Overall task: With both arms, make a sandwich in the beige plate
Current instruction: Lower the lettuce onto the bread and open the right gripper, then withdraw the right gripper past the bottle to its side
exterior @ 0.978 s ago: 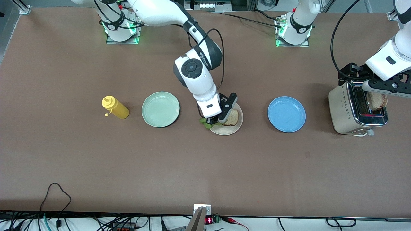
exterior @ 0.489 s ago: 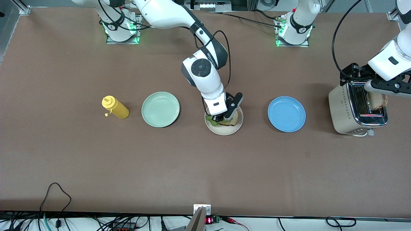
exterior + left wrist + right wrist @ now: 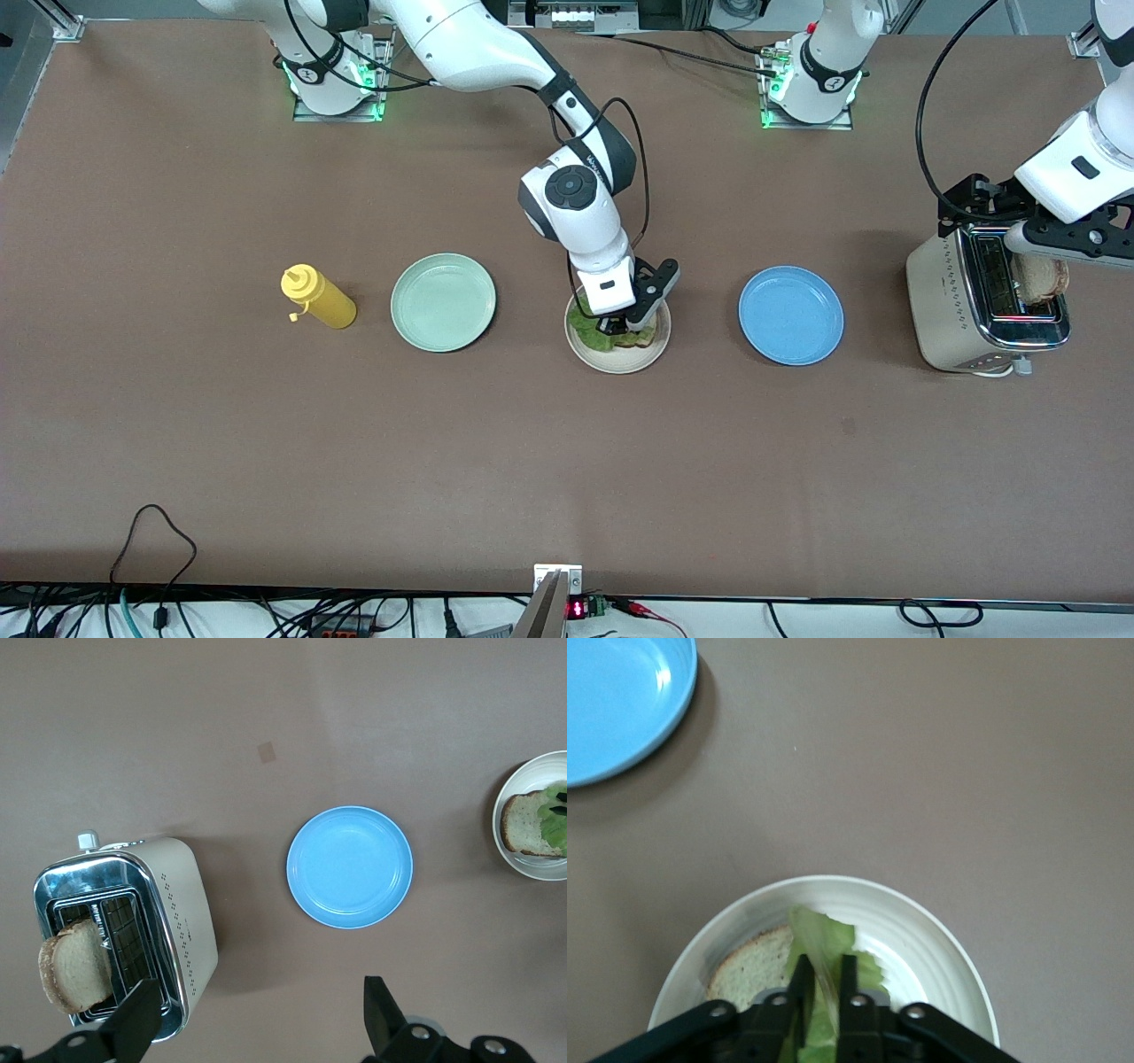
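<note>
Here the right claw (image 3: 824, 985), nearly closed, pinches the lettuce leaf (image 3: 821, 943) over the bread slice (image 3: 749, 972).

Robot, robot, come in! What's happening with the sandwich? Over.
Right gripper over beige plate, jaws pinching lettuce over bread slice. Left gripper open above toaster. Nothing blocking.

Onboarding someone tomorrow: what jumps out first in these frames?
The right gripper over the beige plate at mid-table, its fingers pinching a lettuce leaf draped over the bread slice there. Next, the left gripper hanging open above the toaster at the left arm's end, a second slice sticking up from a slot.
</note>
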